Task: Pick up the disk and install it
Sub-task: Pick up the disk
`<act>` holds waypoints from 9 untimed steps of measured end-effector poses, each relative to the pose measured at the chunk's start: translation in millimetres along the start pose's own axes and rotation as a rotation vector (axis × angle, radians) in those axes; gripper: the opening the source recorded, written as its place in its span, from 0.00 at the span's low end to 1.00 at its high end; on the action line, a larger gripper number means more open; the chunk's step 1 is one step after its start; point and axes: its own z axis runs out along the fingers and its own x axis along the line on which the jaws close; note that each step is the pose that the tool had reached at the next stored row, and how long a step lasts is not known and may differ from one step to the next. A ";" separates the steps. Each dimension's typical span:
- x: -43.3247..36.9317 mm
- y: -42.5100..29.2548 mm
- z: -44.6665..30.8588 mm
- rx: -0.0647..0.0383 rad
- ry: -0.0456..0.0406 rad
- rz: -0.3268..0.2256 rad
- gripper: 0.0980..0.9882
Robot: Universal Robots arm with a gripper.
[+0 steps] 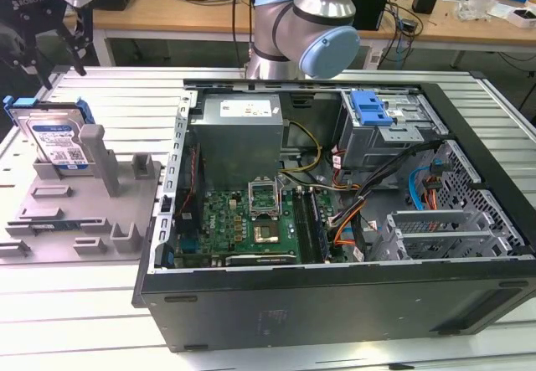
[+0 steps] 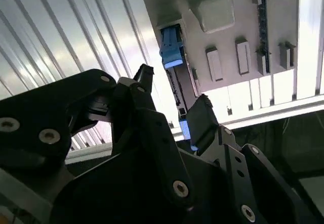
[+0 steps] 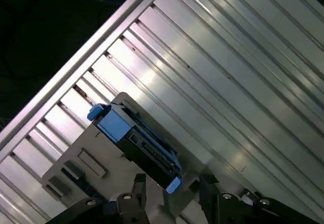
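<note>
The disk (image 1: 57,139) is a silver drive with a blue-and-white label and blue rails. It stands on edge in the grey holder (image 1: 84,212) at the exterior view's left. My gripper (image 1: 50,57) hangs just above it, open, with nothing held. In the second wrist view the disk's blue-railed edge (image 2: 172,54) lies beyond the gap of the gripper (image 2: 174,90), whose black fingers (image 2: 202,113) stand apart. The first wrist view shows the disk (image 3: 136,140) edge-on just beyond the gripper (image 3: 172,183).
An open computer case (image 1: 159,220) lies at centre and the exterior view's right, with motherboard (image 1: 251,216), power supply (image 1: 239,132), cables and a drive bay with a blue latch (image 1: 371,107). The holder's upright posts (image 1: 94,149) stand beside the disk. The ribbed metal table (image 1: 75,304) surrounds everything.
</note>
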 end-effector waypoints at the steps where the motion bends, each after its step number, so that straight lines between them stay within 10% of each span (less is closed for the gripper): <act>1: 0.0 -0.1 0.2 -0.001 0.0015 -0.051 0.50; 9: 0.0 -0.1 1.2 -0.004 0.0079 -0.244 0.50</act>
